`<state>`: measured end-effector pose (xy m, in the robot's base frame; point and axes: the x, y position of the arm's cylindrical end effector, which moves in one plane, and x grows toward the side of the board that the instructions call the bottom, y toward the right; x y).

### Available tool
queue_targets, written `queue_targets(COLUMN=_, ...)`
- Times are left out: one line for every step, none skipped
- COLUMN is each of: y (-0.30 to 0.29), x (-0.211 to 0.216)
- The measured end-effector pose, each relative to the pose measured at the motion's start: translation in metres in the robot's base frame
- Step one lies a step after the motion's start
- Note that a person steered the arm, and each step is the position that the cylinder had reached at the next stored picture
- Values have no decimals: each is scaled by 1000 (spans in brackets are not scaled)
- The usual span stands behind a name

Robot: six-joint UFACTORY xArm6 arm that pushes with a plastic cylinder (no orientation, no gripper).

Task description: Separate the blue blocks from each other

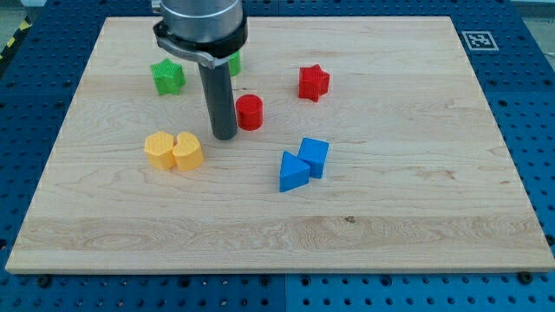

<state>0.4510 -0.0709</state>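
Item 1, wooden board (416,217): pale rectangular top on a blue perforated bench (533,104); a black-and-white marker tag (478,40) sits at its corner toward 1 o'clock.

Item 2, my tip (225,136): lower end of a straight dark rod descending from the arm's housing at the view's top. It rests on the board left of centre. The rod carries no pincer, so there is nothing to read as open, closed or gripping.

Item 3, blue triangular block (293,172): just right of board centre, at about 4 o'clock from my tip and well apart from it.

Item 4, blue cube (314,157): at 1 o'clock from the blue triangular block, touching or nearly touching it; the two form one cluster.

Item 5, red cylinder (250,113): just beside the rod, at 2 o'clock from my tip; whether it touches the rod cannot be told.

Item 6, red star block (313,82): at 2 o'clock from the red cylinder, apart from it.

Item 7, two yellow blocks, left (159,149) and right (187,151): touching side by side, at 8 o'clock from my tip; exact shapes unclear.

Item 8, green star block (167,76): at 11 o'clock from my tip, well apart.

Item 9, second green block (235,62): mostly hidden behind the rod; shape cannot be told.
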Motion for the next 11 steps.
queue_targets(y=21, x=8)
queue_targets(y=45, x=21)
queue_targets(y=69, x=31)
queue_targets(y=86, x=45)
queue_targets(y=102, x=45)
queue_targets(y=115, x=48)
queue_targets(y=123, x=62)
queue_targets(y=133, x=81)
queue_targets(y=144, x=86)
queue_targets(y=163, x=86)
queue_targets(y=172, x=81)
